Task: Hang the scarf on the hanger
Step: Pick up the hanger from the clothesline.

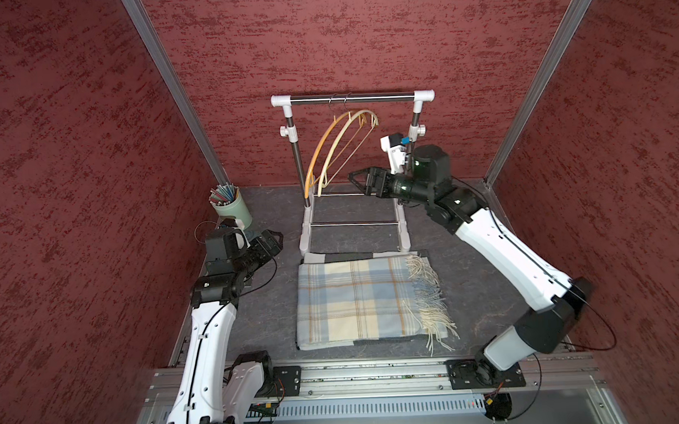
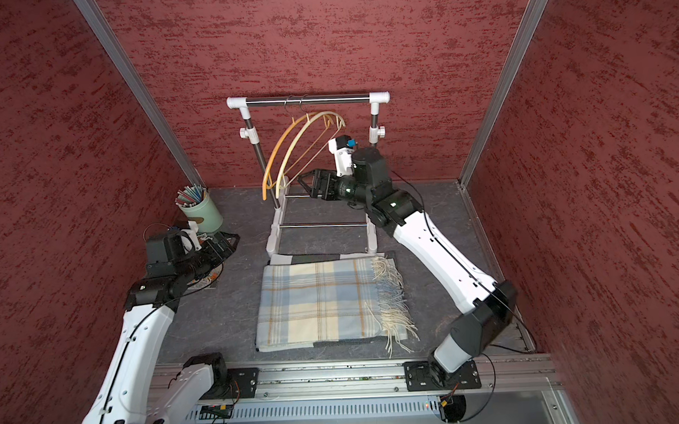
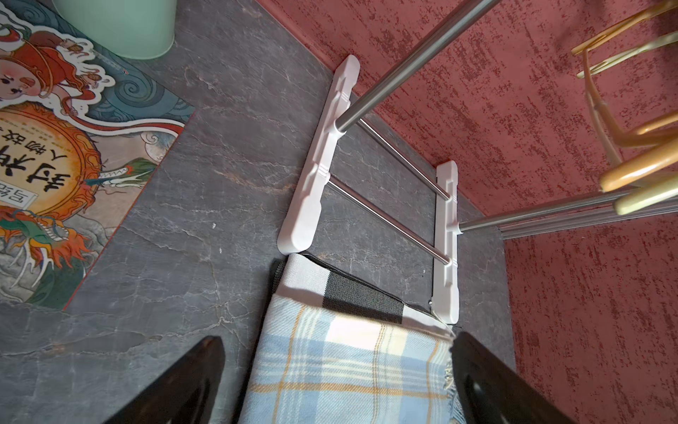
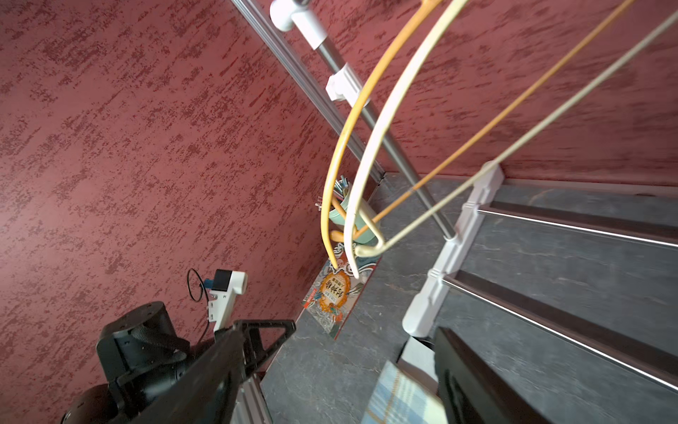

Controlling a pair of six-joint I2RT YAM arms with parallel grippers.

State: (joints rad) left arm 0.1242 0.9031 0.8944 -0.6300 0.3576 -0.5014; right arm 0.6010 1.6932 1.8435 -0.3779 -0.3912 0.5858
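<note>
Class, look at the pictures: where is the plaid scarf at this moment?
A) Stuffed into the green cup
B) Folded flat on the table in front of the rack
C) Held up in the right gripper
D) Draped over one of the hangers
B: in both top views the scarf lies folded flat on the table in front of the rack, while the hangers hang bare.

We are looking at mottled red walls (image 1: 362, 38) closing in three sides, with aluminium posts (image 1: 171, 82) running up the two back corners. Between them a dark grey, marble-veined surface (image 1: 474, 270) is lying under soft, even light.
</note>
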